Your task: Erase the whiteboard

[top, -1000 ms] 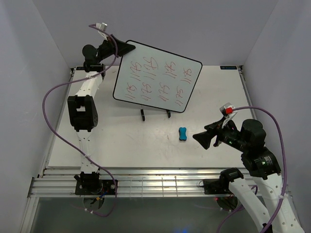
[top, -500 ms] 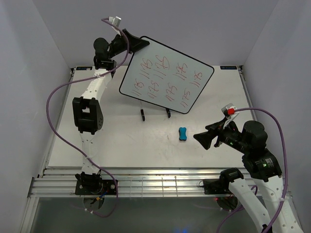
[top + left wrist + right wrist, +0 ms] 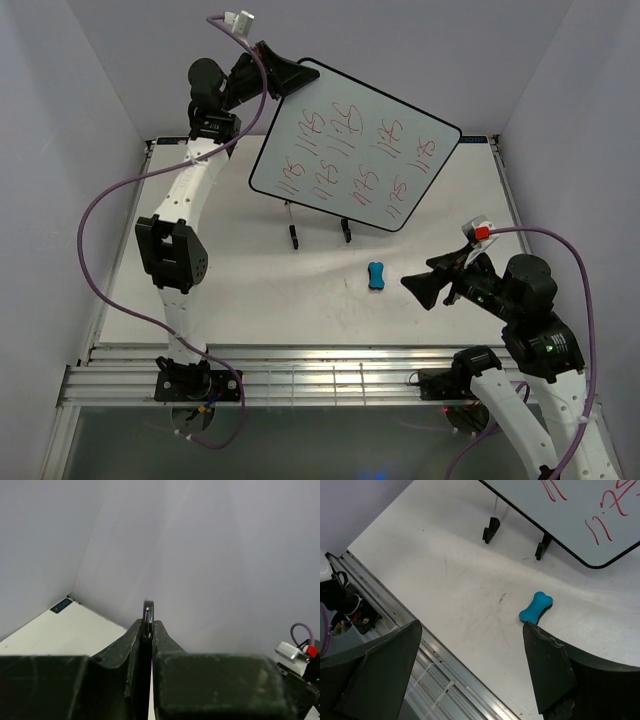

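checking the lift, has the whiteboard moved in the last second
Yes. The whiteboard, held by the left end effector, has shifted up and rightward in the top view, away from the stand.

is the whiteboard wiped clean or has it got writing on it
Written on. Red marks cover the face of the whiteboard in the top view, and the blue eraser lies on the table.

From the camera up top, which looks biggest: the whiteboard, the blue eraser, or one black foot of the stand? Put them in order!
1. whiteboard: by far the biggest.
2. blue eraser: small and chunky.
3. stand foot: nearly as long as the eraser, but much thinner, so it looks smallest.
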Action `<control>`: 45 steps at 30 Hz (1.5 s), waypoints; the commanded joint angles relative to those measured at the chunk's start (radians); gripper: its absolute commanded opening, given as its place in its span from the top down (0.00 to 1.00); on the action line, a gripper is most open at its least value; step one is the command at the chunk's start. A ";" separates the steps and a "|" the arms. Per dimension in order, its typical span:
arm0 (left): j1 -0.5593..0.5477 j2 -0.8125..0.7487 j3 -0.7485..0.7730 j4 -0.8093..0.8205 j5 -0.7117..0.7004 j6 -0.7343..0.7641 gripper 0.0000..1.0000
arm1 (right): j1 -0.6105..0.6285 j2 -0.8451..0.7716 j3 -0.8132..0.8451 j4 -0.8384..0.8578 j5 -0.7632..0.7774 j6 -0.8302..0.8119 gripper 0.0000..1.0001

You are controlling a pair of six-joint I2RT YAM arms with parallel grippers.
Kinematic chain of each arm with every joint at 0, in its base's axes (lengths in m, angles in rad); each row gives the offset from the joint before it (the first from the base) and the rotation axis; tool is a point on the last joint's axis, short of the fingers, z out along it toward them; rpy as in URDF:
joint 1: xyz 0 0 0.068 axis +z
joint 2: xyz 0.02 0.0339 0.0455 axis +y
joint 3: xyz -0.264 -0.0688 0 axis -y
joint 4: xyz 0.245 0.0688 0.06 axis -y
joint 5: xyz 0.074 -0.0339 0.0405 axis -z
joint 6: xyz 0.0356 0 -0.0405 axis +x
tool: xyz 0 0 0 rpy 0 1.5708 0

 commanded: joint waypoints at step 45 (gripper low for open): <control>0.023 -0.987 -0.681 -1.241 -0.632 0.572 1.00 | 0.014 0.497 -0.062 0.102 0.524 0.106 0.10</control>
